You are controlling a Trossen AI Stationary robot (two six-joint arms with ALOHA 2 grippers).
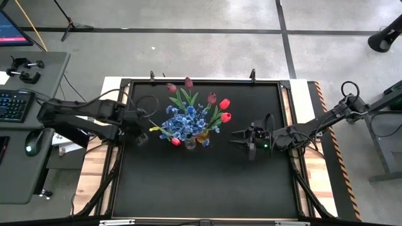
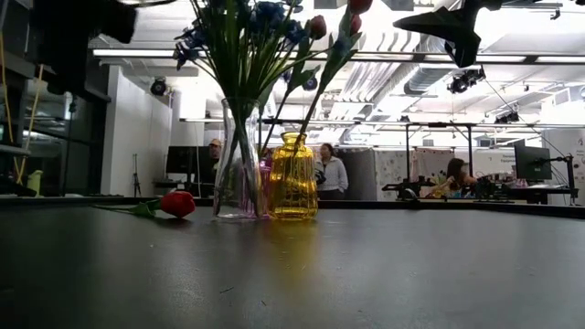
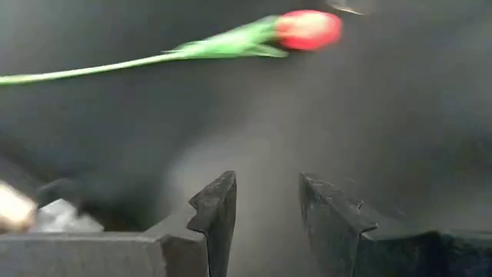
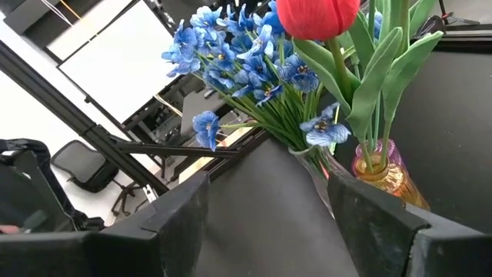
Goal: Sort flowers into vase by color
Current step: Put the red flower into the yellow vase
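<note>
Currently: one red tulip [image 2: 177, 203] lies on the table [image 1: 207, 182] beside the clear vase [image 2: 238, 174]; its stem runs out of frame. Left gripper [image 3: 265, 208] spread, empty, nearby. Right gripper [image 1: 242, 139] spread, empty, facing the blue blossoms [image 4: 238, 61].

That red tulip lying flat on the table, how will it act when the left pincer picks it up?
The red tulip probably weighs little, given its thin green stem. Gripped mid-stem, it may droop toward the bloom. The open left pincer could pinch it easily, though the round stem might roll.
</note>
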